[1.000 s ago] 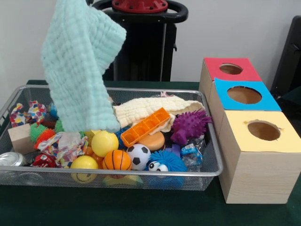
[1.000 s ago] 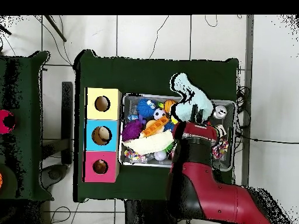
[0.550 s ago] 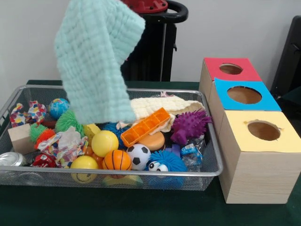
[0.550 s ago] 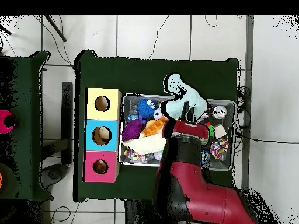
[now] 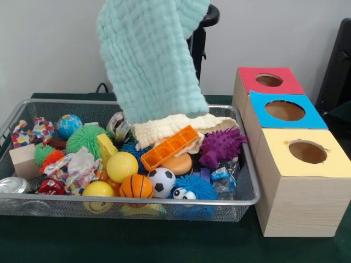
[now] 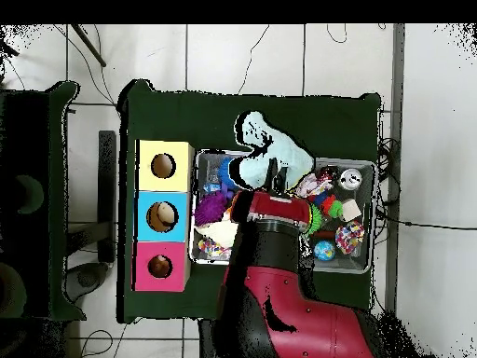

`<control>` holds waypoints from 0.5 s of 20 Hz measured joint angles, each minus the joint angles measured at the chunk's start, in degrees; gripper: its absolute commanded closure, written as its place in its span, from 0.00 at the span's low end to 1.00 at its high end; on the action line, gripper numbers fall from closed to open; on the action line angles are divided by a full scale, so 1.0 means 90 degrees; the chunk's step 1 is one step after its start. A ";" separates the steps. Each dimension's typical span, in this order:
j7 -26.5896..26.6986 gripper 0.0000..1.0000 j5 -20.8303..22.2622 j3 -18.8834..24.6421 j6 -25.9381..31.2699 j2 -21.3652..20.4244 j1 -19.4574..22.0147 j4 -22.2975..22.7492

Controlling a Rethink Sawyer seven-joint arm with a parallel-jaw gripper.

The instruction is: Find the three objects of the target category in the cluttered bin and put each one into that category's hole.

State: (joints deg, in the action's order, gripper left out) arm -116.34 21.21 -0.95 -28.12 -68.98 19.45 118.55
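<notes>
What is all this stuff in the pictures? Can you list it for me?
Wire mesh bin: one, silver, on the green table.
Mint waffle cloth: one, hanging above the bin.
Cream cloth: one, bin's back.
Orange plastic tray: one, bin's middle.
Purple spiky toy: one, bin's right.
Balls: yellow, basketball, soccer, front.
Wooden boxes with holes: red, blue, yellow tops, beside the bin.
Robot arm: one, red and black, over the bin; hand hidden.

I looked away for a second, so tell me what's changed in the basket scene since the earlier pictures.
The hanging mint-green waffle-weave cloth has been carried sideways above the wire mesh basket, toward the three wooden boxes with coloured tops. That uncovered a globe-patterned ball, a green spiky ball and a crinkled silver wrapper. The other toys and the boxes stayed put.
</notes>
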 measured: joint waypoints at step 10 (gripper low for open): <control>0.0000 1.00 0.0046 -0.0024 0.0001 0.0338 -0.0012 0.0126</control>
State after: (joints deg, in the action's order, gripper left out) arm -116.34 21.62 -1.16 -28.11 -65.94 19.34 119.68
